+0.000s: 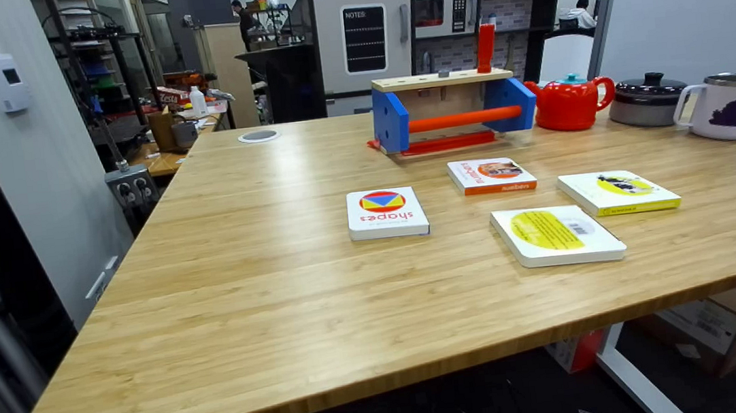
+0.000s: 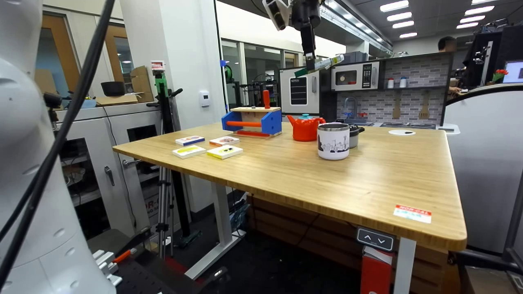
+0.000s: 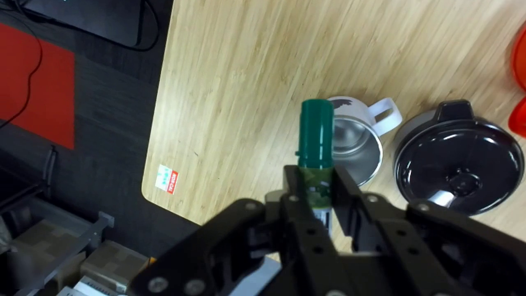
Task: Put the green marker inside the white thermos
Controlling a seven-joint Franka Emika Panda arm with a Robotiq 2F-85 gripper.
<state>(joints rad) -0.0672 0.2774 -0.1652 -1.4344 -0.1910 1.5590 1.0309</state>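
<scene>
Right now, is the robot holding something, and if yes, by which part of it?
Yes, the green marker: the jaws are closed on its barrel, just behind the green cap.

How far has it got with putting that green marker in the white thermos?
Done: the green marker is picked up, clear of the table. In hand: the jaws grip it, tilted, higher than the white thermos. Left: probably lining it up, lowering it into the thermos's open top, letting go.
</scene>
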